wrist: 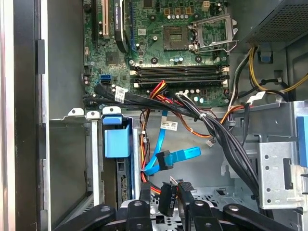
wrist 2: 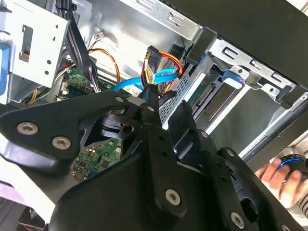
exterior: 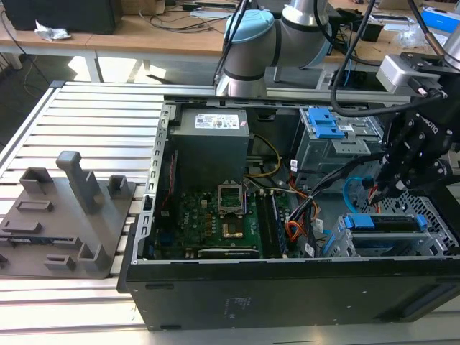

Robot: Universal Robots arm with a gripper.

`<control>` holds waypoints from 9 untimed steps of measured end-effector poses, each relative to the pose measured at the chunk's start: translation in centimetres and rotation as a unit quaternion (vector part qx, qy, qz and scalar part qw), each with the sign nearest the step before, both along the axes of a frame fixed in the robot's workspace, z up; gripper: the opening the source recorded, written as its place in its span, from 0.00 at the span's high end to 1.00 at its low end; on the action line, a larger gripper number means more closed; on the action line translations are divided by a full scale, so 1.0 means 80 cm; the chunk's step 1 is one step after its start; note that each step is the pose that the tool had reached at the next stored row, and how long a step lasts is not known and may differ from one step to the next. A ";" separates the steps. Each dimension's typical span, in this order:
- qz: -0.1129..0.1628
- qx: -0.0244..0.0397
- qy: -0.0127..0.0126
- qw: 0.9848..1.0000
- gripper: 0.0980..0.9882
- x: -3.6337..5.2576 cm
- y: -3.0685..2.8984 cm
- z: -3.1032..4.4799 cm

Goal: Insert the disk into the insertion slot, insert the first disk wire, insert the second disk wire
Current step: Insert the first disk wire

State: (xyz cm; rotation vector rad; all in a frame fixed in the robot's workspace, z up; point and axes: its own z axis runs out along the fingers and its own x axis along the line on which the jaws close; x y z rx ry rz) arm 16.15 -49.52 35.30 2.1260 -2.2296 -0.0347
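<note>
Disk (wrist: 117, 143) — half-hidden in slot (wrist: 89, 159)

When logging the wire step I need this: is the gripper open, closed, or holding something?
Gripper: part open around the first disk wire, at its dark plug.

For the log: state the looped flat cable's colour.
Flat cable: light blue, clearest in the first wrist view.
</note>
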 end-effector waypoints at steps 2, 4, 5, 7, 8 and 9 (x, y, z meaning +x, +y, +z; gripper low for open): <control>0.000 -0.001 0.000 1.000 0.70 0.000 0.0000 0.0000; 0.000 -0.001 0.000 1.000 0.72 0.000 0.0000 0.0000; 0.000 -0.001 0.000 1.000 0.79 0.000 0.0000 -0.0001; 0.000 -0.002 0.000 1.000 0.90 0.000 0.0000 -0.0001; 0.000 -0.002 0.000 1.000 0.90 0.000 0.0000 -0.0001; 0.000 -0.003 0.000 1.000 0.90 0.000 0.0000 -0.0001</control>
